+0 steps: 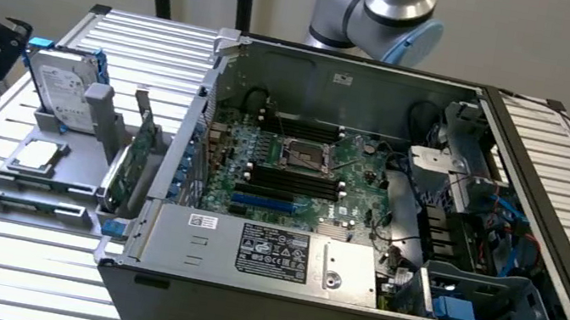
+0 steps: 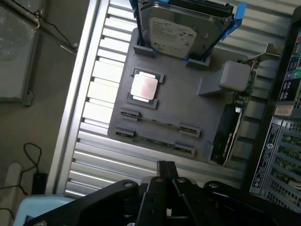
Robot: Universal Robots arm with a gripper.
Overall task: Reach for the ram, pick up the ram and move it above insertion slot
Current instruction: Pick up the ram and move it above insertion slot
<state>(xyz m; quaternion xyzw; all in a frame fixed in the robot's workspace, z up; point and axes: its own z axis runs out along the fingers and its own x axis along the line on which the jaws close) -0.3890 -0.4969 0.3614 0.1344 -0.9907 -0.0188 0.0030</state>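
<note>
Found claw (image 2: 166,165) pressed together, empty, poised well apart from ram (image 2: 155,141) seated edge-up in grey holder (image 2: 186,101), long axis running along holder's edge nearest claw.

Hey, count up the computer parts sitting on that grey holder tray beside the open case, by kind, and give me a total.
Silver hard drive in blue bracket: 1
Square silver processor chip: 1
Thin green ram sticks, standing on edge: 2
Green expansion card with metal bracket: 1
Total: 5
</note>
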